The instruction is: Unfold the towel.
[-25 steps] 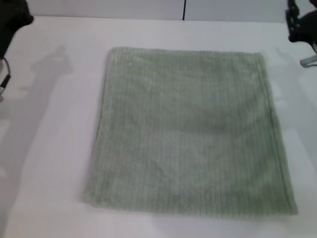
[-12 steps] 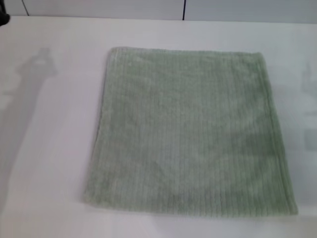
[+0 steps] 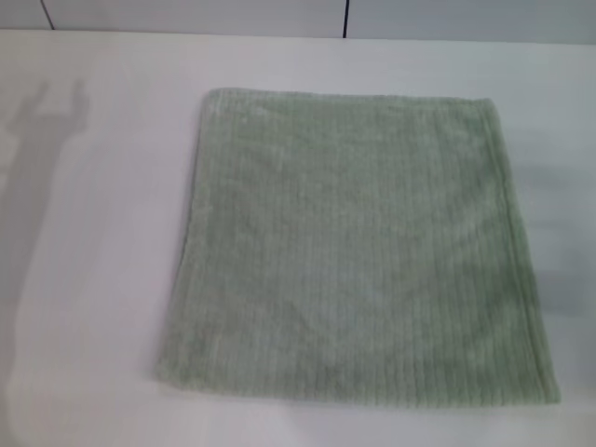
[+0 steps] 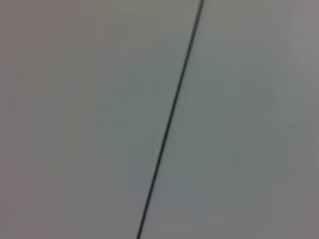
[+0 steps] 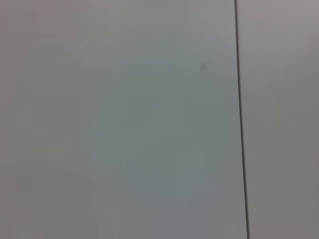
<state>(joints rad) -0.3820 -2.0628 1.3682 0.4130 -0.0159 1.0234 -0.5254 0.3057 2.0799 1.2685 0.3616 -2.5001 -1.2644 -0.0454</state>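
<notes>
The towel (image 3: 354,247) is a pale sage-green ribbed terry cloth. It lies spread flat as a rough square in the middle of the white table (image 3: 93,279) in the head view. Neither gripper shows in any view. Only an arm's shadow (image 3: 37,140) falls on the table at the far left. Both wrist views show a plain pale wall panel with a dark seam (image 4: 169,119) (image 5: 240,119), and no towel.
The white table extends around the towel on all sides. A pale wall with a dark vertical seam (image 3: 345,19) stands behind the table's far edge.
Both arms have withdrawn from the head view's upper corners and are out of frame now. The left arm's shadow has shifted to the left. The towel has not moved.
</notes>
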